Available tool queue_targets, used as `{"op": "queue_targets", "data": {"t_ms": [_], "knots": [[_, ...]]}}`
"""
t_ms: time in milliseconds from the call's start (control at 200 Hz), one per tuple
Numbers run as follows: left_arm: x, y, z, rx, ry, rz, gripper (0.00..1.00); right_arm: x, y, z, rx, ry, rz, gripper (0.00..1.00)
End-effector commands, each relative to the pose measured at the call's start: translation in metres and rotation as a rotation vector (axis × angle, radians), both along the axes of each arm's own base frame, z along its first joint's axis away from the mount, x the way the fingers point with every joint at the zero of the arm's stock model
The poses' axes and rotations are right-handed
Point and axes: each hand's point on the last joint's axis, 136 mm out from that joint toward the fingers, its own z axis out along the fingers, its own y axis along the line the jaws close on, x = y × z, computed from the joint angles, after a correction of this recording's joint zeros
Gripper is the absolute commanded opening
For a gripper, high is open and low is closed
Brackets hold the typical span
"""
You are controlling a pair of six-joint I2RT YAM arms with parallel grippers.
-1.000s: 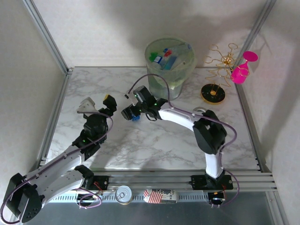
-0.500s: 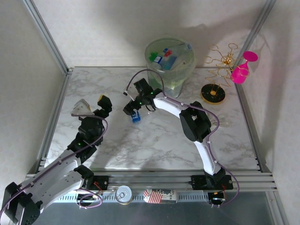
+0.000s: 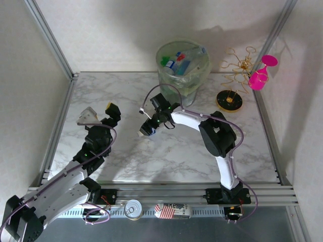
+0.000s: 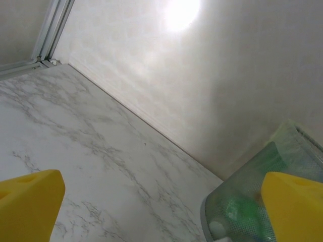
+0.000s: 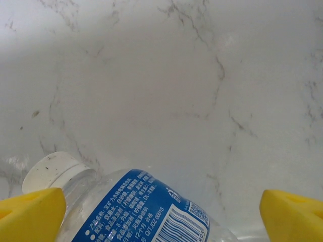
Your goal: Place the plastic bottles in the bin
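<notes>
Plastic bottle (image 5: 132, 214), clear, blue label, white cap: lying on marble counter (image 5: 151, 75) between right jaws, spread wide, not gripping. Other bottles (image 3: 179, 63): inside green bin (image 3: 199, 75), counter's far edge. Left jaws: wide, empty.

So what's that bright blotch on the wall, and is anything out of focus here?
Left wrist view: the blotch is glare from a light on the back wall; the yellow fingertips look soft. Right wrist view: the bottle label is sharp and readable. Top external view: the right arm casts a soft grey shadow on the marble table.
</notes>
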Motion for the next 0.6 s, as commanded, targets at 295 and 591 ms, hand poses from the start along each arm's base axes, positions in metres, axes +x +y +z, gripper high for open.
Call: {"op": "queue_targets", "data": {"t_ms": [295,591], "knots": [[0.008,-0.007,-0.009,-0.033,0.015,-0.031,1.00,-0.020,-0.048,0.004,-0.049,-0.046,-0.168,0.99],[0.011,-0.012,-0.007,-0.043,0.013,-0.048,1.00,-0.018,-0.054,0.031,-0.044,-0.007,-0.305,0.99]]}}
